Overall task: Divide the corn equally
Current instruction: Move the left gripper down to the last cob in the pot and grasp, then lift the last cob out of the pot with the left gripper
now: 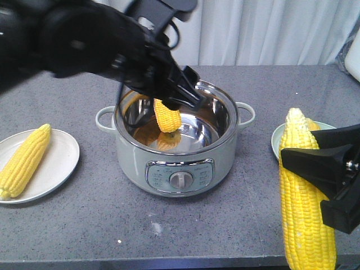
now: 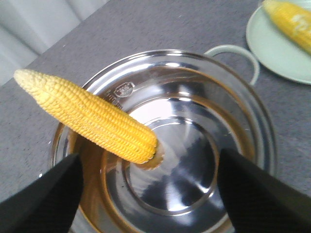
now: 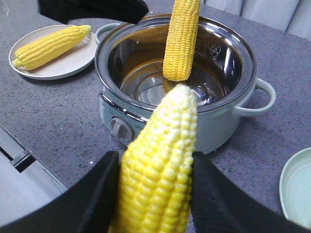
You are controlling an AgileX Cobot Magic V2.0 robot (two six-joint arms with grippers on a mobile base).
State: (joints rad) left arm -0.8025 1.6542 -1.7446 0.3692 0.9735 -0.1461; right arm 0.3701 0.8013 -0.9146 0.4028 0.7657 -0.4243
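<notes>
At the middle of the grey speckled countertop [image 1: 84,225] sits a pale green electric pot [image 1: 132,160] with a steel liner, two side handles and a dial [image 1: 180,180] on its near face. Over its far left rim hangs the left gripper [image 1: 185,94]. Beneath it the pot cob [image 1: 167,117] stands steeply tilted inside the liner, blunt end down and close to the bottom, pale tip leaning up and out toward the far left. In the left wrist view the jaws are spread wide, with a finger [image 2: 48,199] to each side and neither pad touching the kernels. Whether the blunt end rests on the steel I cannot tell, since its reflection meets it.

At the near right the right gripper [image 1: 306,163] is clamped across the held cob [image 1: 304,225], which stands almost upright, tip up, in front of the right plate [image 1: 277,140]. The right wrist view shows a black finger [image 3: 104,194] pressed to each flank. On that pale green plate, right of the pot, lies the right-plate cob [image 2: 291,17], mostly hidden in the front view. Left of the pot and well apart from it, a white plate [image 1: 62,152] carries the left-plate cob [image 1: 25,160], lying with its tip toward the far right. A pale curtain [image 1: 270,28] closes the far side.
</notes>
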